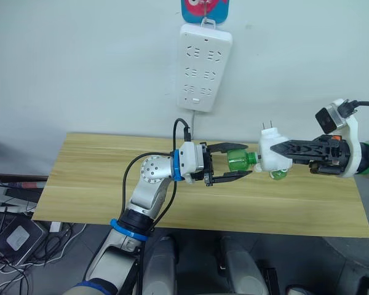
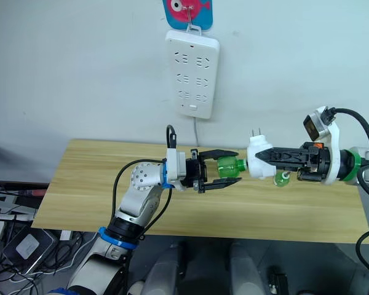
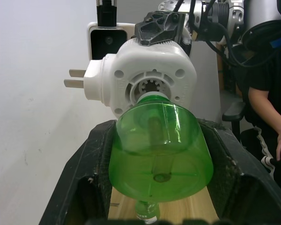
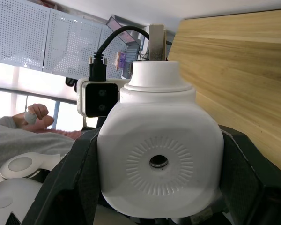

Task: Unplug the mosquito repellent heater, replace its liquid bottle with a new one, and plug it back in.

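Note:
The white mosquito repellent heater (image 1: 270, 149) hangs above the table with its two plug prongs pointing up. My right gripper (image 1: 280, 151) is shut on it from the right. A green liquid bottle (image 1: 238, 161) lies sideways between the fingers of my left gripper (image 1: 250, 160), which is shut on it. The bottle's neck points at the heater's underside socket (image 3: 152, 88) and meets it. In the right wrist view the heater's round vent hole (image 4: 158, 161) faces the camera. A second green bottle (image 1: 278, 174) sits on the table just below the heater.
A long white power strip (image 1: 203, 67) hangs on the wall above the wooden table (image 1: 92, 184), its cord dropping behind the table. Cables and devices lie on the floor at the left (image 1: 15, 236). A seated person (image 3: 271, 117) is off to the side.

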